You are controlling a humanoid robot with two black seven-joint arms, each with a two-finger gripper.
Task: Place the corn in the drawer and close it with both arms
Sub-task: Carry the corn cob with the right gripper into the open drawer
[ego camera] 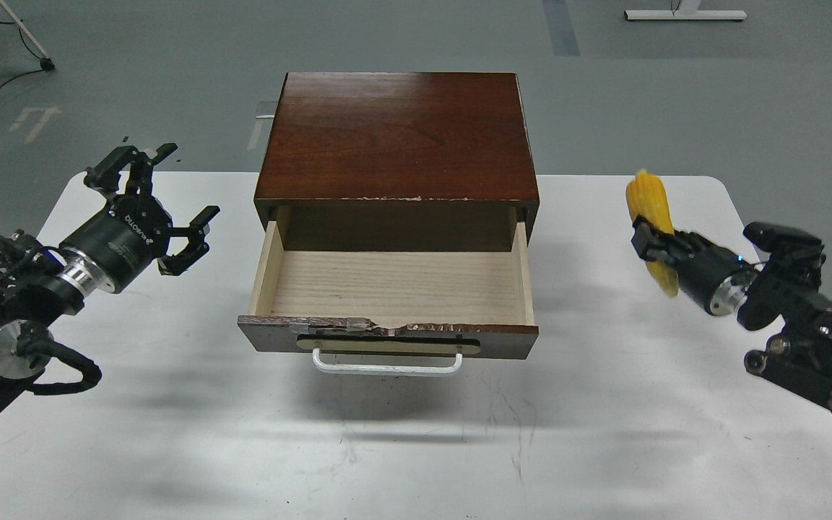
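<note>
From the head view, the right pincer (653,245) is clamped around the corn (651,217) near its middle and holds it in the air above the right side of the white tabletop (604,404), well apart from the drawer (394,285), which stands pulled out of the dark cabinet (398,137) with its pale wooden floor bare. The cob's long axis runs close to upright in this view, leaning slightly, one end above the fingers and the other hanging below them; its lower part looks blurred, so which end is the tapered tip I cannot tell. The left pincer (159,209) is spread wide with nothing in it, hovering left of the drawer and clear of its side wall. The main risk, as I judge it, lies in the cob's orientation: lowered on end into so shallow a drawer, it could stand proud of the chipped front edge, topple over a wall onto the tabletop, or jam against the cabinet when the front is pushed in. Tilting it to lie flat along the drawer's width first would avoid that. A push on the white handle (387,363) from one side only might also skew the drawer, or slide the whole cabinet backward.
</note>
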